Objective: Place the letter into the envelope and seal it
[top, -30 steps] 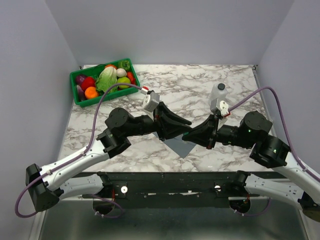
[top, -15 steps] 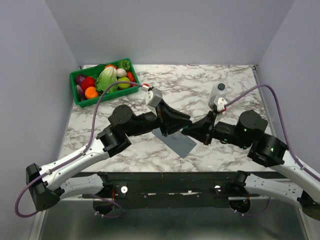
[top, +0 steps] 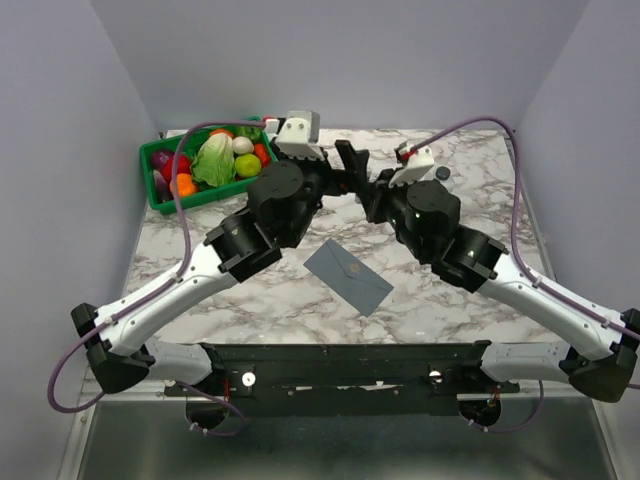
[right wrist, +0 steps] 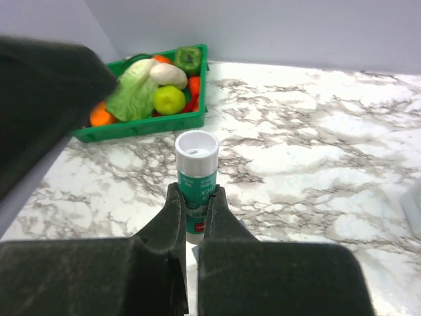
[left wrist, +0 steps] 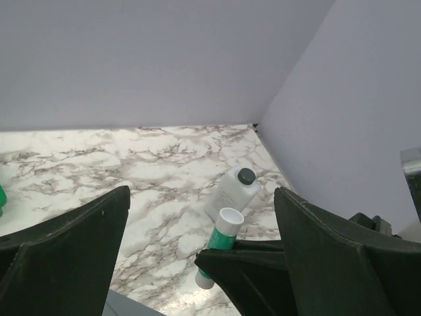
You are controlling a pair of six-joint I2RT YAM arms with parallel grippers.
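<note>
The slate-grey envelope (top: 348, 276) lies flat on the marble table, flap seam up, with no gripper touching it. The letter is out of view. Both arms are raised over the back middle of the table. My right gripper (right wrist: 196, 192) (top: 372, 196) is shut on a green-and-white glue stick (right wrist: 197, 172), held upright with its white cap on top. My left gripper (left wrist: 202, 192) (top: 346, 168) is open and empty, facing the right one. The left wrist view shows the glue stick (left wrist: 220, 245) between its wide jaws, pinched by the right gripper's black fingers.
A green basket (top: 200, 198) (right wrist: 148, 126) of toy vegetables stands at the back left. A white bottle with a dark cap (left wrist: 231, 191) (top: 441, 174) stands at the back right, partly behind the right wrist. Purple walls close in the back and sides.
Both arms have swung toward the back. The left gripper has opened. The envelope still lies alone on the table.
</note>
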